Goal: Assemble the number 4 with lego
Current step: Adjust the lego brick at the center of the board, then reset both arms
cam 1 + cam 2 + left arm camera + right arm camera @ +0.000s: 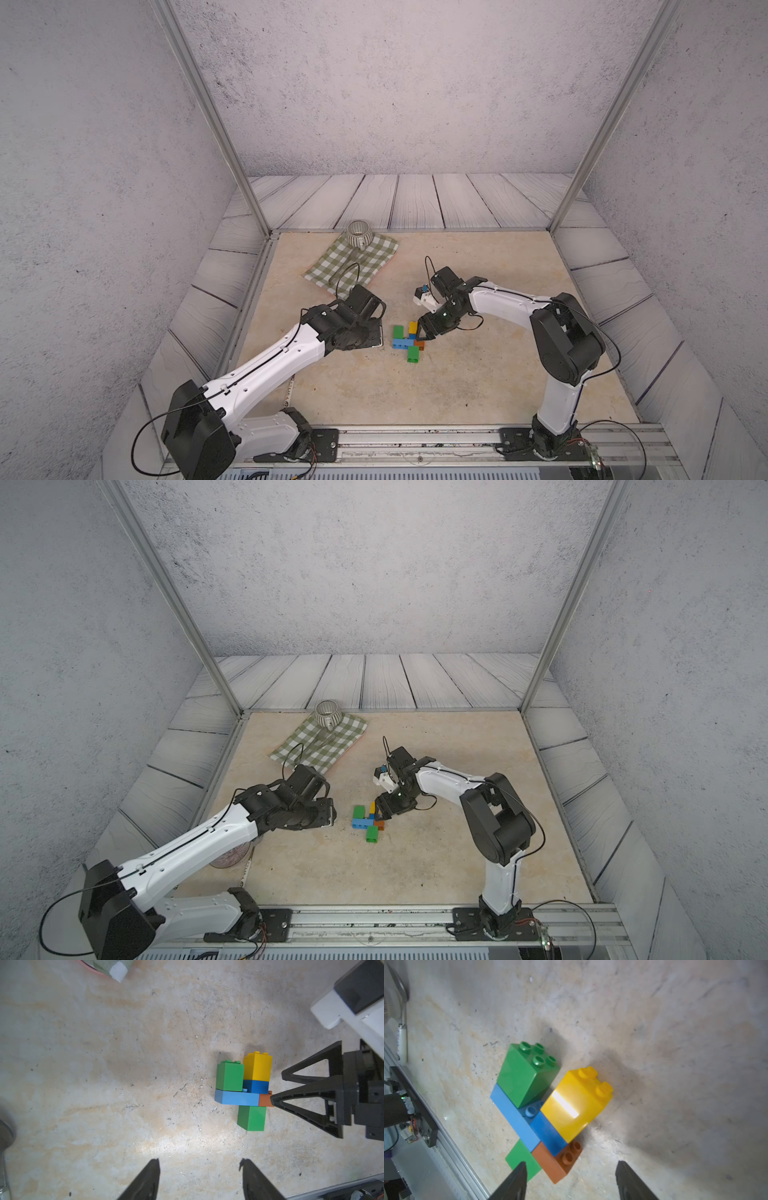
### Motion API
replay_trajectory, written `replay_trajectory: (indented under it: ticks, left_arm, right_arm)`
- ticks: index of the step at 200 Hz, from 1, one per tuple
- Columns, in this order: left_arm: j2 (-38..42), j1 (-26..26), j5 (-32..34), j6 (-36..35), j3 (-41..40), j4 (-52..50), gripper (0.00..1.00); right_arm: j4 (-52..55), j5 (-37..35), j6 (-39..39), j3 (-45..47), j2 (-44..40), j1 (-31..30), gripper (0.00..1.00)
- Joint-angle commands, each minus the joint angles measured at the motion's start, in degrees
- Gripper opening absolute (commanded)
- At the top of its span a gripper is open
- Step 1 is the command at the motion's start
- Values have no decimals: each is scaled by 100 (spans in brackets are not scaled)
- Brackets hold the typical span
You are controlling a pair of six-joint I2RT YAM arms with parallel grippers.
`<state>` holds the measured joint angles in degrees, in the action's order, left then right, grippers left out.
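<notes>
step: number 4 (243,1093) lies assembled on tabletop (104,1064), likely finished.
right claw (571,1164): spread, empty, beside orange-brown brick (550,1163).
left claw (199,1160): spread, empty.
next: withdraw without nudging bricks.

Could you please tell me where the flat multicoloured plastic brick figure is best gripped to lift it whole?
Probably by the green square plastic brick jutting out alone at the near end of the flat brick figure, coming straight down. Its two smooth side faces stand free and parallel, upright on the beige table.
</notes>
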<state>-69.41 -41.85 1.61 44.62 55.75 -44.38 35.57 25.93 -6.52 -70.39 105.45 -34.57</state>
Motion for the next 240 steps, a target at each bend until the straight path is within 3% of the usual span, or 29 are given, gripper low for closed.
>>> replay_trajectory:
  ticks: [1,36,45,90,108,153,187,240]
  left_arm:
    - [189,71,488,-314,17,-106,77]
    - [734,161,1662,-1335,-319,476,100]
    - [918,236,1948,-1588,-498,809,99]
    - [1548,944,2595,-3350,-1616,3187,99]
    - [1444,1469,2479,-3858,-1763,3634,99]
    - [913,3008,1668,-4115,-2230,4746,99]
    - [54,3488,1249,-4147,-2359,5638,99]
    - [-1018,3916,776,-4349,-2497,6839,99]
  right_arm:
    - [111,-501,-76,57,-559,57,75]
    - [30,-1215,-174,309,-1309,174,92]
    - [-27,-1428,-182,408,-1519,216,100]
    - [-526,-2353,-152,968,-2509,769,99]
    - [-820,-3073,-115,1202,-2712,981,99]
    - [-2091,-4471,187,2072,-2834,1413,99]
    - [-3609,-4966,492,2951,-2698,1660,99]
    - [-5358,-4599,682,3683,-2381,2200,99]
